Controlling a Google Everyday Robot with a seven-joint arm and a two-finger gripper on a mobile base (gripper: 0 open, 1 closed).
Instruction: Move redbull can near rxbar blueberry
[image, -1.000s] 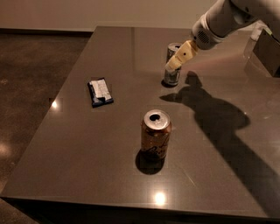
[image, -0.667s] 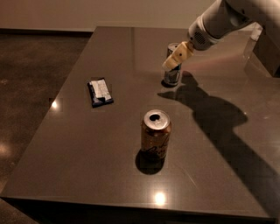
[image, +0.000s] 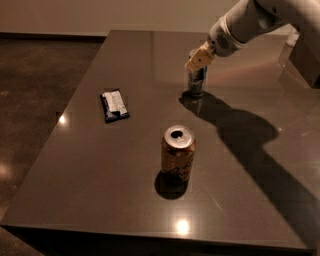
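**Tabletop holding: two cans, one bar, one arm**

Surface: dark grey-brown tabletop (image: 100, 165), glossy, with small bright light reflections near its left and front edges. An arm-shaped shadow (image: 245, 130) runs toward the 4 o'clock corner.

Room: brown polished floor (image: 35, 65) at 9 o'clock. A pale wall (image: 100, 15) with a dark base strip lies at 12 o'clock. A dark blocky item (image: 306, 60) is cut off at the 3 o'clock edge.

Item 1: redbull can (image: 196, 85), upright, at 1 o'clock from the tabletop's middle.

Item 2: rxbar blueberry (image: 114, 105), lying flat, label up, at 10 o'clock from the middle, well apart from the redbull can.

Item 3: gold can (image: 178, 155), upright, top opened, near the middle toward 6 o'clock.

Item 4: white arm (image: 250, 20), entering from 2 o'clock. Its tan end effector (image: 199, 59) sits at the redbull can's top. Whether it is spread or pinching the can cannot be told.
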